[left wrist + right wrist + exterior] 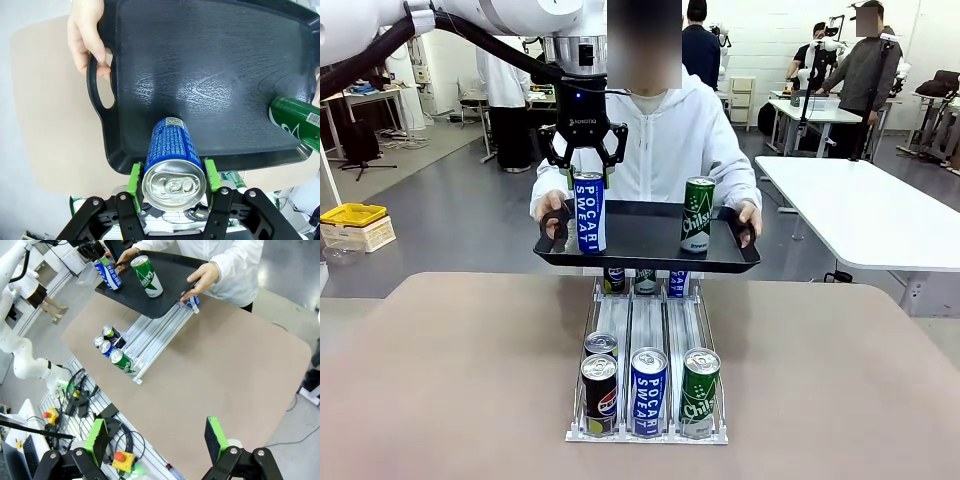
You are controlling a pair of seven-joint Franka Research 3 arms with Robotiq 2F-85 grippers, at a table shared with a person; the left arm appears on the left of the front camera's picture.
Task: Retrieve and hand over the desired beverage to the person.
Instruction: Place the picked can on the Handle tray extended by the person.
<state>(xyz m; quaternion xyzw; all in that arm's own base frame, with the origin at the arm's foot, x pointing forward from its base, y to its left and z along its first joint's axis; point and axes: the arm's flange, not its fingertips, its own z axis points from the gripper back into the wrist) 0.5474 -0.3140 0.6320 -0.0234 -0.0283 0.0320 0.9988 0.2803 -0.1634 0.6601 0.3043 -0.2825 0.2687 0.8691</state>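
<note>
A person (pixel 665 140) in a white zip-up jacket holds a flat black tray (pixel 645 255) over the far table edge with both hands. My left gripper (pixel 586 165) is shut on the top of a blue Pocari Sweat can (pixel 589 212), which stands upright on the tray's left part. In the left wrist view the green pads (pixel 134 178) clamp the can (pixel 172 165) just below its rim, above the tray (pixel 200 75). A green Chilsung can (pixel 697 214) stands on the tray's right part. My right gripper (pixel 157 440) hangs open high above the table, holding nothing.
A clear can rack (pixel 647 370) lies in the table's middle with a Pepsi can (pixel 599 395), a Pocari Sweat can (pixel 648 392) and a green can (pixel 699 393) at its front, more behind. A white table (pixel 860 210) stands at the right.
</note>
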